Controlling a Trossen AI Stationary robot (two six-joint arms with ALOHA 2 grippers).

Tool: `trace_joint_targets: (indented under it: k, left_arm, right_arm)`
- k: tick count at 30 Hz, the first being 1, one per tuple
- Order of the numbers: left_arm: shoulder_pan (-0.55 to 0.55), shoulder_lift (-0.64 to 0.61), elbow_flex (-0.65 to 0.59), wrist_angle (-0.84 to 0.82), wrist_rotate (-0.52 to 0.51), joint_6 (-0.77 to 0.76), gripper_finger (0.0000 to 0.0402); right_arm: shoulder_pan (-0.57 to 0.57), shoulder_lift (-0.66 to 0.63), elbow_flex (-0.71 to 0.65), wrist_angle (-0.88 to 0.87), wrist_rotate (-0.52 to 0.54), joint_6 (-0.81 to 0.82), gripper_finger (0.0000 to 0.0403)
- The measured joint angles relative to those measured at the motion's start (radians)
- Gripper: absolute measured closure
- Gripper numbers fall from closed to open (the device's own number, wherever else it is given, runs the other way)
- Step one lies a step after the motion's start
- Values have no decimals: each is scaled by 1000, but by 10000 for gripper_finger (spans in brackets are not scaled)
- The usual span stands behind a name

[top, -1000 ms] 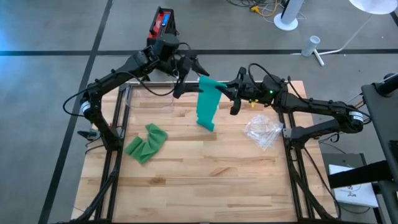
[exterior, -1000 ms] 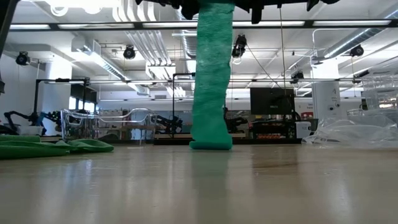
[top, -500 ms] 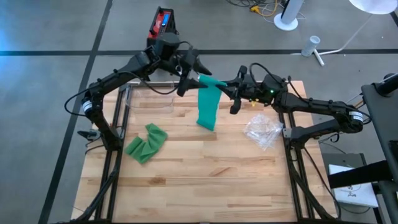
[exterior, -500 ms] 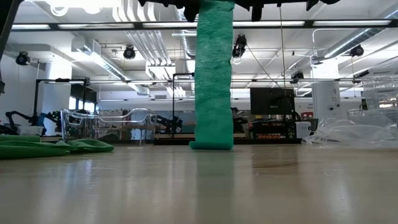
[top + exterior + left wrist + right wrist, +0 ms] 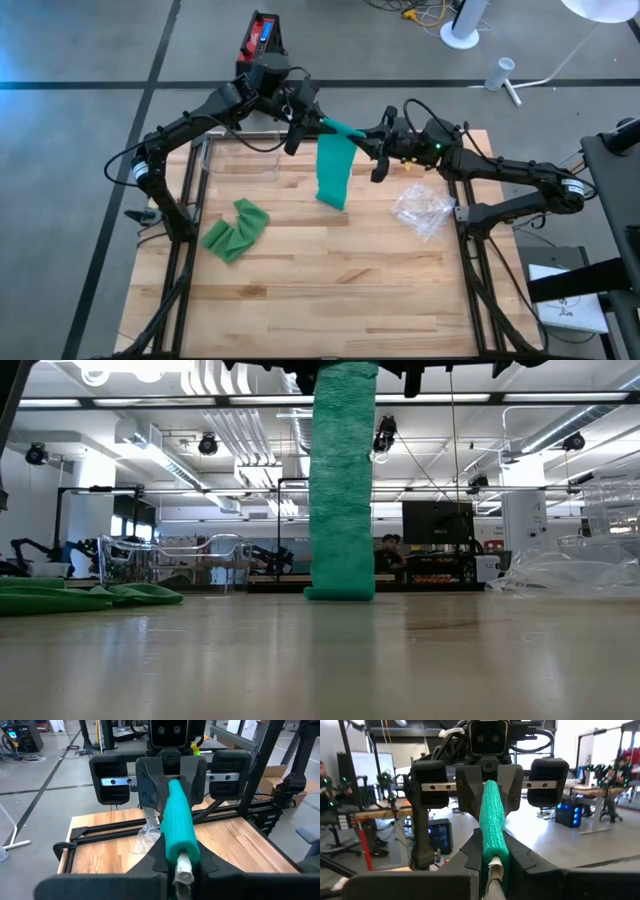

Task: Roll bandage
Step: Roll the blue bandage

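The left gripper (image 5: 308,112) and the right gripper (image 5: 372,146) are both clamping one end of the bandage (image 5: 333,172) roll, letting the strip hang down to the table (image 5: 330,280) for rolling.

Bandage (image 5: 333,172): green cloth, rough crepe weave, matt. Table (image 5: 330,290): pale wood planks w/ slight sheen, black metal frame. Bag (image 5: 422,211): clear crinkly plastic, glossy. Grippers: dark matt plastic. Clear acrylic tray (image 5: 240,155), glossy.
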Motion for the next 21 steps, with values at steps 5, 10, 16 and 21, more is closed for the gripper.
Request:
trace_joint_targets:
  k: [5, 10, 16, 21]
  left_arm:
    - [0, 0, 0, 6, -1, 54, 374]
    - [0, -4, 1, 18, -3, 153, 385]
    - [-3, -8, 1, 26, -5, 211, 388]
    - [-16, -8, 1, 36, -1, 224, 380]
  right_arm:
    - [0, 0, 0, 9, -4, 159, 323]
    - [0, -9, 0, 36, -7, 304, 257]
    - [-2, -14, 0, 46, -3, 384, 191]
    - [-2, -11, 0, 39, 12, 363, 163]
